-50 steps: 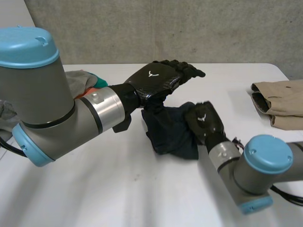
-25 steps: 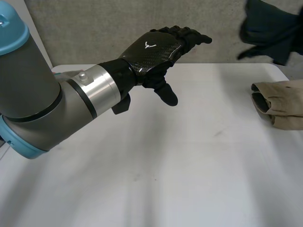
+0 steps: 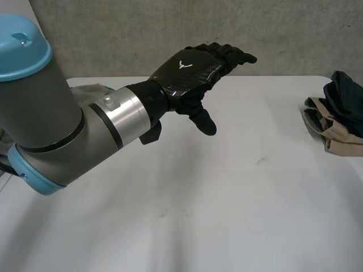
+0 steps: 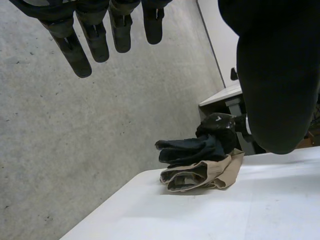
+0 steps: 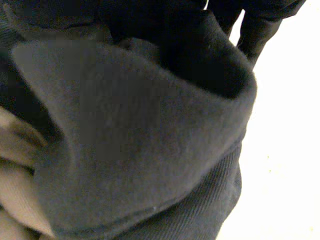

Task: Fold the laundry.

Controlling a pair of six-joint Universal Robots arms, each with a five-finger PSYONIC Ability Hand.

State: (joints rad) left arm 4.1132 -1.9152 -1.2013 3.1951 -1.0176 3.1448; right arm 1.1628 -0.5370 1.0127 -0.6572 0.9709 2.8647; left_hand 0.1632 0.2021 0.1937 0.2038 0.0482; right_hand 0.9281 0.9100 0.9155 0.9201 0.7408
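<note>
A dark garment point(image 3: 347, 99) lies bunched on top of a folded tan garment point(image 3: 334, 133) at the table's far right edge. In the left wrist view my right hand point(image 4: 217, 125) sits on the far end of the dark garment point(image 4: 190, 147), above the tan one point(image 4: 210, 172). In the right wrist view a fold of the dark garment point(image 5: 125, 140) stands up against my right hand point(image 5: 255, 30), whose fingers are curled into it. My left hand point(image 3: 187, 73) hovers high over the middle of the table, open, fingers straight, holding nothing.
The white table point(image 3: 227, 198) stretches bare between the left arm and the stack. A heap of greyish laundry point(image 3: 96, 93) shows behind the left forearm at the back left. A concrete wall stands behind the table.
My right hand carried the dark garment up from the table's middle and over to the right, setting it on the tan stack. The left hand stayed raised and open.
</note>
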